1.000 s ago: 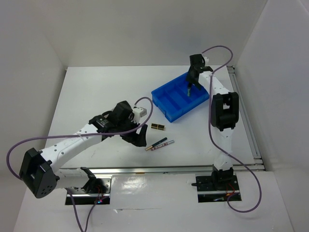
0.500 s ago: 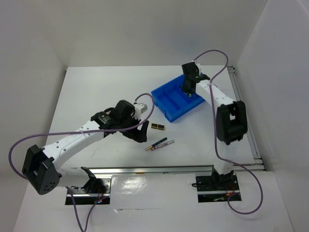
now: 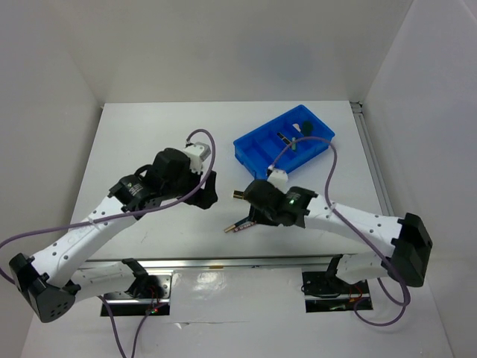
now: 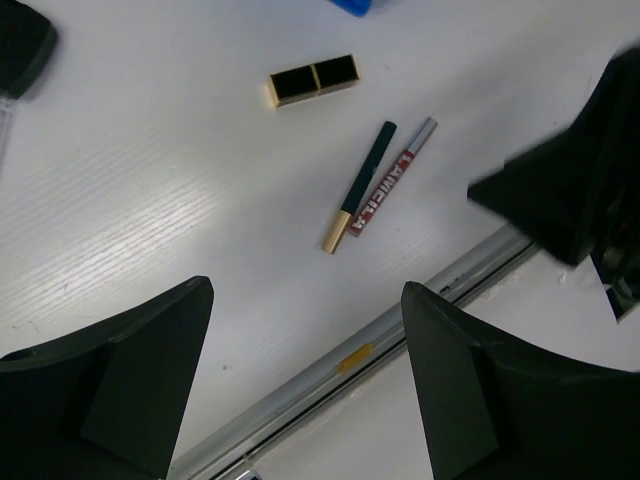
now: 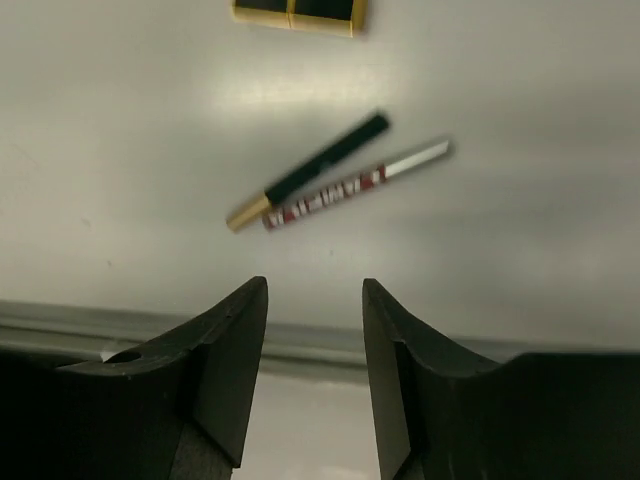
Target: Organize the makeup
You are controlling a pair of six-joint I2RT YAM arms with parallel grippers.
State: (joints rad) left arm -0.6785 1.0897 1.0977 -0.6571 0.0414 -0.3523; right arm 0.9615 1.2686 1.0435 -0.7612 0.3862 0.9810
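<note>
Peering down from overhead, I lose most of the gold-black lipstick (image 3: 238,194) behind the right gripper (image 3: 250,209), and only the near ends of the pencils (image 3: 237,226) poke out beneath it. The right wrist view cuts the lipstick off at its top edge. It does show the dark green pencil (image 5: 315,170) and the red pencil (image 5: 355,182) lying just beside each other on the table (image 5: 120,120), near its metal rail (image 5: 300,335). That gripper hangs above them, fingers parted, nothing between. The left gripper (image 4: 300,385) is spread wide and empty too, with open table between these pieces and the blue tray (image 3: 253,165). The tray's contents are too small to name (a dark blob, a thin strip).
</note>
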